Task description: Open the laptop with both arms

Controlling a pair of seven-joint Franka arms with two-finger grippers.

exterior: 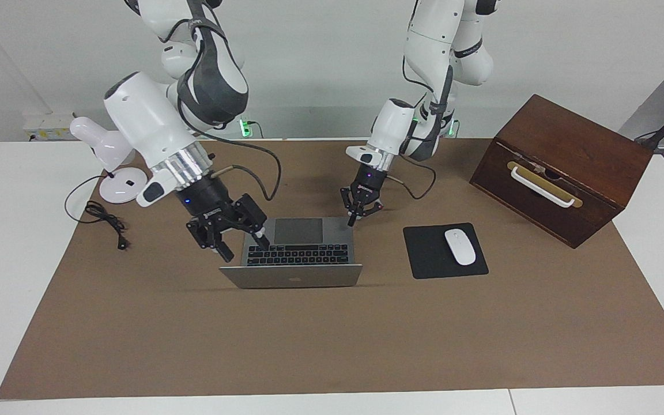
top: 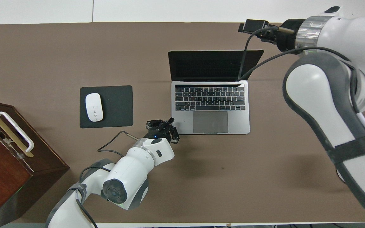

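The laptop (exterior: 297, 251) stands open mid-table. My right end effector (exterior: 231, 233), spread and empty, hangs high by its screen's corner; my left end effector (exterior: 361, 210), seemingly closed, presses the base corner. Next: retreat.

No words or numbers can be read anywhere. The one sign is a small dark logo in the middle of the lid's outer face on the laptop (exterior: 291, 275), seen in the facing view. Its keys (top: 210, 98) carry pale marks, but none can be made out as letters.
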